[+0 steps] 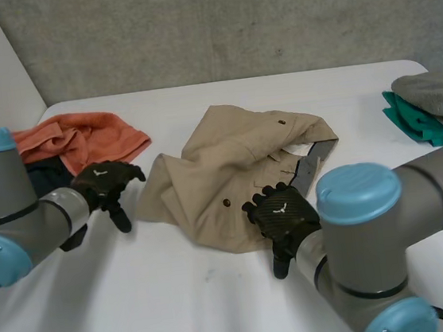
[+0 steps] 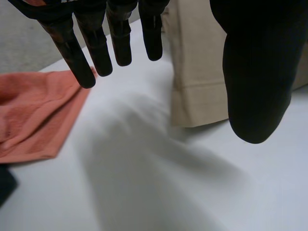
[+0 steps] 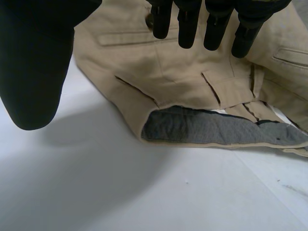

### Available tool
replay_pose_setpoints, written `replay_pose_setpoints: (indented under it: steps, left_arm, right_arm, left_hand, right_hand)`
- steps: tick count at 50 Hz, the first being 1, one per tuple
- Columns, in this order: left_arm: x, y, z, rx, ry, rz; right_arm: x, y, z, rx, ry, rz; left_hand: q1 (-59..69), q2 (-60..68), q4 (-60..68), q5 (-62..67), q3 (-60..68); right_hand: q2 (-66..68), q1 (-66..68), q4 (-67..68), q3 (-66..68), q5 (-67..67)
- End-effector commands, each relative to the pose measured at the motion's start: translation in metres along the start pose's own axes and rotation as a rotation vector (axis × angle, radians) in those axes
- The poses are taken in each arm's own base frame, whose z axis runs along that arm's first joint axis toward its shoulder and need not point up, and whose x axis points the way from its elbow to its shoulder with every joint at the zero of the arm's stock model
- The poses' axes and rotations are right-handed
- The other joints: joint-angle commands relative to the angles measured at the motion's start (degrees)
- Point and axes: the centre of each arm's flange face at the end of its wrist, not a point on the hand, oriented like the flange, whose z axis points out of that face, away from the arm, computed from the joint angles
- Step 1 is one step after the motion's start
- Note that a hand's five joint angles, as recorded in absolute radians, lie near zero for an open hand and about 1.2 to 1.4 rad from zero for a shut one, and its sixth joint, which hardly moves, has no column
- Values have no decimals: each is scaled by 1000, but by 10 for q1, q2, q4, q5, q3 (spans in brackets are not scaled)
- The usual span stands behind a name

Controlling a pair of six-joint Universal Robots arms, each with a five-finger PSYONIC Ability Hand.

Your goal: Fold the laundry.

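Under the right robot hand (image 1: 281, 215) lie the crumpled beige trousers (image 1: 229, 161).

no text or number is reading clearly anywhere. small white marks (image 1: 98, 173) are showing on the backs of the left hand (image 1: 112, 185) and the right hand (image 1: 279, 217), too small to read.

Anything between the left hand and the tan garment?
Nothing: only bare table separates the left hand from the tan garment, in the head view.
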Motion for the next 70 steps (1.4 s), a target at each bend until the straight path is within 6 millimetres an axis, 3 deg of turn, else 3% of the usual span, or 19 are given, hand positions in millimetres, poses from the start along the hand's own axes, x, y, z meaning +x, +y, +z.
replay_pose_setpoints:
  steps: [1,11,12,16,20,24,28,29,32,33,40,44,48,51,55,57,61,69,70]
  left_arm:
    - [20,1,13,31,50,35]
    - [38,13,35,38,1,146]
    - [39,13,36,40,-2,157]
    - [41,10,39,60,-36,210]
    - [36,-15,29,137,-121,250]
    - [25,-57,1,249,-246,246]
    - [14,-109,-45,416,-350,222]
    - [10,-130,-66,489,-378,219]
    - [6,-161,-101,609,-415,215]
    - [3,-179,-124,685,-436,216]
    - [0,-249,-220,1001,-488,203]
    - [-3,-274,-249,1096,-506,180]
    - [-8,-290,-256,1118,-513,173]
    - [-11,-292,-244,1085,-503,171]
    - [-19,-282,-200,973,-468,174]
    - [-24,-268,-166,882,-443,171]
    - [-27,-220,-88,674,-381,155]
    - [-21,-127,31,433,-282,128]
    - [-21,-114,49,410,-284,117]
  right_arm:
    - [-1,8,23,50,107,-39]
    - [-4,11,37,99,126,-110]
    - [-4,11,38,99,126,-111]
    - [-1,6,40,118,142,-109]
    - [4,-7,36,153,154,-107]
    - [23,-40,20,233,201,-93]
    - [55,-91,-7,360,277,-66]
    - [70,-115,-21,422,309,-58]
    - [92,-147,-44,506,355,-50]
    - [105,-165,-59,548,382,-47]
    - [148,-233,-126,728,464,-24]
    - [161,-255,-145,802,494,-16]
    - [173,-265,-149,834,528,-10]
    - [174,-265,-141,824,522,-2]
    - [169,-250,-114,759,479,25]
    - [166,-234,-91,701,455,41]
    - [163,-193,-31,575,422,83]
    - [158,-121,74,433,486,102]
    - [158,-116,83,433,494,105]
  left_hand:
    - [70,66,66,66,66]
    - [160,156,156,157,156]
    - [197,193,193,194,193]
    - [593,590,590,590,590]
    - [601,597,597,598,597]
    - [601,597,597,598,597]
    - [601,597,597,598,597]
    - [601,597,597,598,597]
    - [601,597,597,598,597]
    - [601,597,597,598,597]
    - [601,597,597,598,597]
    - [601,597,597,598,597]
    - [601,597,597,598,597]
    - [601,597,597,598,597]
    - [601,597,597,598,597]
    - [601,597,597,598,597]
    - [601,597,597,598,597]
    - [601,597,597,598,597]
    - [516,512,512,513,512]
  right_hand:
    - [68,63,69,70,61]
    - [261,256,262,264,254]
    - [314,308,314,316,306]
    - [640,634,640,642,632]
    - [679,674,680,681,672]
    - [679,674,680,681,672]
    - [679,674,680,681,672]
    - [679,674,680,681,672]
    - [679,674,680,681,672]
    - [679,674,680,681,672]
    - [679,674,680,681,672]
    - [679,674,680,681,672]
    - [679,674,680,681,672]
    - [679,674,680,681,672]
    - [679,674,680,681,672]
    - [679,674,680,681,672]
    - [679,674,680,681,672]
    - [679,674,680,681,672]
    - [679,674,680,681,672]
